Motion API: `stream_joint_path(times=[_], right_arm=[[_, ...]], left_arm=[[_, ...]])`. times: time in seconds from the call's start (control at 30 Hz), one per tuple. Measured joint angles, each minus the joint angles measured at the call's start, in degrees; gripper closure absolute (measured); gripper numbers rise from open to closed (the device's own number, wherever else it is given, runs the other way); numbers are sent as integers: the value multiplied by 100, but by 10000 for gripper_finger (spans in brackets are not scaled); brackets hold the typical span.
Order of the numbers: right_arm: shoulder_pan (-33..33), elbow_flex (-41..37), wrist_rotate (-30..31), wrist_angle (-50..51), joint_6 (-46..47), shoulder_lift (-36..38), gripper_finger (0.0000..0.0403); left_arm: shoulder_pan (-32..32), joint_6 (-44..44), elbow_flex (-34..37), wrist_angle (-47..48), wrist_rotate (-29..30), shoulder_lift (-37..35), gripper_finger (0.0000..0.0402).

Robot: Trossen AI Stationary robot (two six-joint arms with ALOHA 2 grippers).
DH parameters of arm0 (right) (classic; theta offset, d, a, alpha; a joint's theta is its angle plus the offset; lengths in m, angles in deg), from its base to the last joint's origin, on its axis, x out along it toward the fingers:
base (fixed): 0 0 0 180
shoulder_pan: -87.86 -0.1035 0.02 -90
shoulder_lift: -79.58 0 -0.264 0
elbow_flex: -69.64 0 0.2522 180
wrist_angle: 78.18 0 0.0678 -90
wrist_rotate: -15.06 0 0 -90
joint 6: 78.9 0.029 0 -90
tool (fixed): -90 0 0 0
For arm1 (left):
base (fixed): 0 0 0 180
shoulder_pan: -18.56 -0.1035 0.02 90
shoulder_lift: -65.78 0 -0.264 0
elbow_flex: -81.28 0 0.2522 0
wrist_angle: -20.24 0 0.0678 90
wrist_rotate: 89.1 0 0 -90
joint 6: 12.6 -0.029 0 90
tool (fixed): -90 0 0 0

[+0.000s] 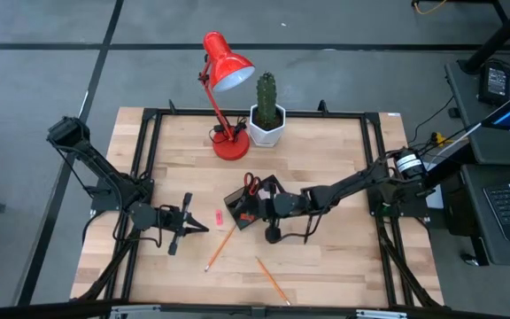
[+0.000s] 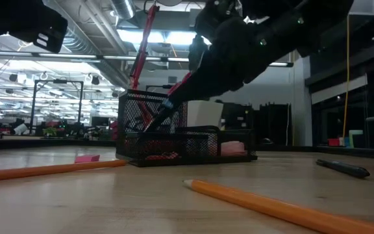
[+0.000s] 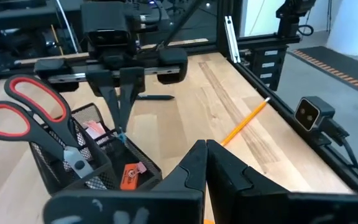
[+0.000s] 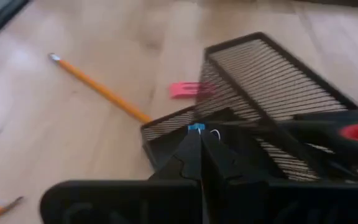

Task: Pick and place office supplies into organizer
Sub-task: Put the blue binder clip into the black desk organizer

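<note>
Right gripper (image 1: pixel 248 211) is hovering over the organizer (image 1: pixel 253 200) at table centre, jaws pinching a small blue clip (image 4: pixel 196 127); scissors (image 3: pixel 33 118) are standing in the organizer; left gripper (image 1: pixel 197 226) is waiting nearby, jaws together; pencils (image 1: pixel 220 247) are lying on the table (image 1: pixel 326 159).

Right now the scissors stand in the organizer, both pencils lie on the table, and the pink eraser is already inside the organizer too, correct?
Not quite. The pink eraser lies on the table beside the organizer, as the high view shows. The scissors do stand in it, and both pencils lie on the table.
</note>
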Motion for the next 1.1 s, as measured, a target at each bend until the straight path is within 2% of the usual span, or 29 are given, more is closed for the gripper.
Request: stream_joint_path(times=[0.23, 1.1], right_arm=[[-5, 91, 106, 569, 61, 1, 403], [63, 91, 108, 914, -162, 1, 401]], left_arm=[[-11, -86, 0, 2, 133, 0, 399], [-11, -254, 0, 2, 142, -1, 399]])
